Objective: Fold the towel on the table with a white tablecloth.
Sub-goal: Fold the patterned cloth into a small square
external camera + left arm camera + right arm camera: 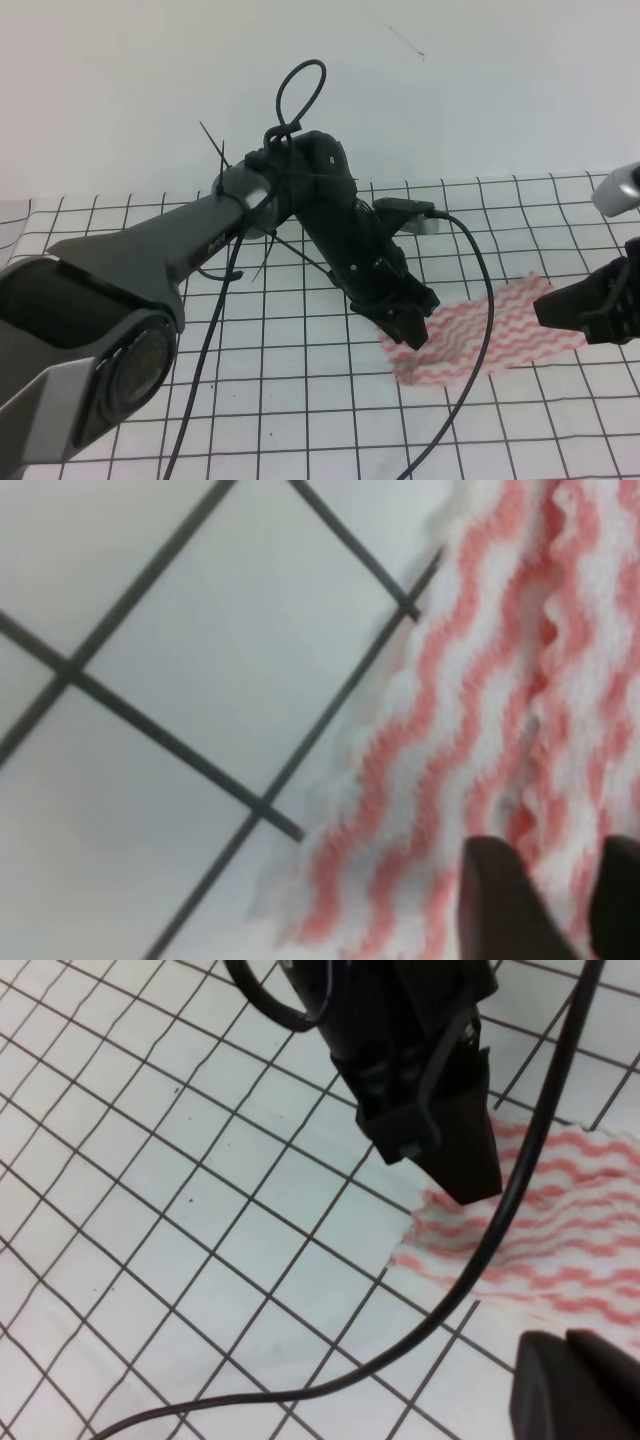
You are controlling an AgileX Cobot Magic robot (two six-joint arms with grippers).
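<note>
Cable [470,330], a thin black loop, hangs nearest the high camera across the counter's white tablecloth printed with a black square grid [300,400]. Beyond it lies the thin white towel with pink-red wavy stripes [500,335], flat and spread between the two arms. It looks light, limp and easily rucked, so I judge a corner or short edge the best place to pinch. The left gripper [405,335] reaches down steeply from its bent wrist onto the towel's left end, tips at or on the cloth; whether its jaws are apart or closed I cannot tell. The right gripper [590,305] hovers by the right end, jaws seemingly together, holding nothing.
</note>
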